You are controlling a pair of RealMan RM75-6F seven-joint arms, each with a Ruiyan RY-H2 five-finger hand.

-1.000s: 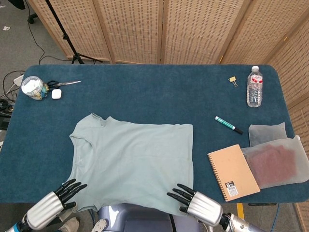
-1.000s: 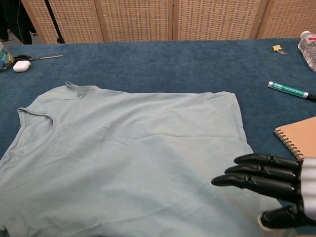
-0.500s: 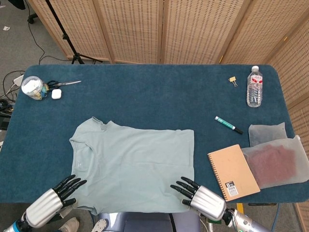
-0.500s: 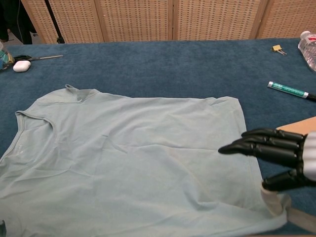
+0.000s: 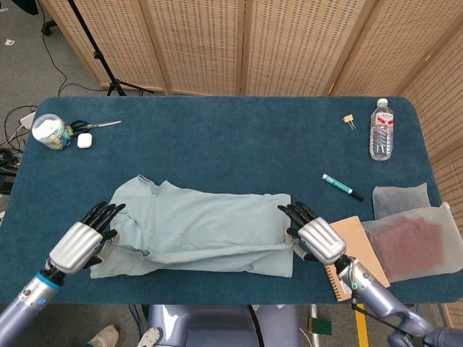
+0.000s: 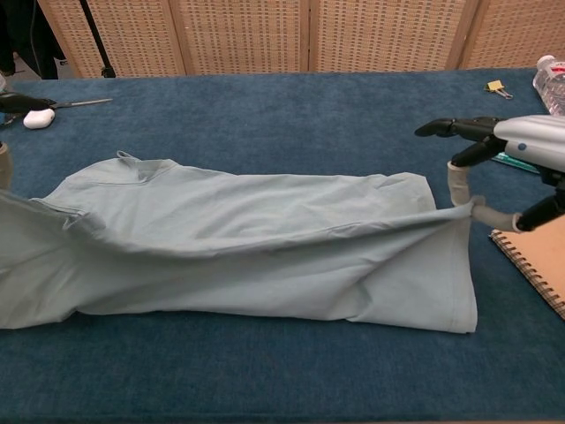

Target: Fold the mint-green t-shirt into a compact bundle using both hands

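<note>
The mint-green t-shirt (image 5: 202, 228) lies across the middle of the blue table, collar to the left. Its near edge is lifted and doubled over toward the far edge, forming a long band (image 6: 265, 256). My left hand (image 5: 83, 240) grips the raised left end by the sleeve. My right hand (image 5: 316, 236) pinches the raised hem corner at the right end. In the chest view the cloth rises to my right hand (image 6: 516, 141), whose other fingers point left above it. My left hand is almost wholly cut off at that view's left edge.
A tan spiral notebook (image 5: 362, 253) lies just right of my right hand, with a translucent pouch (image 5: 412, 242) beyond it. A green marker (image 5: 342, 187), a water bottle (image 5: 381, 130) and a binder clip (image 5: 350, 120) sit at far right. A jar (image 5: 49, 130), scissors (image 5: 98, 125) and a white case (image 5: 85, 141) are at far left.
Both hands have taken hold of the shirt's near edge, lifted it and carried it away from me. The shirt has gone from lying flat to half folded lengthwise.
</note>
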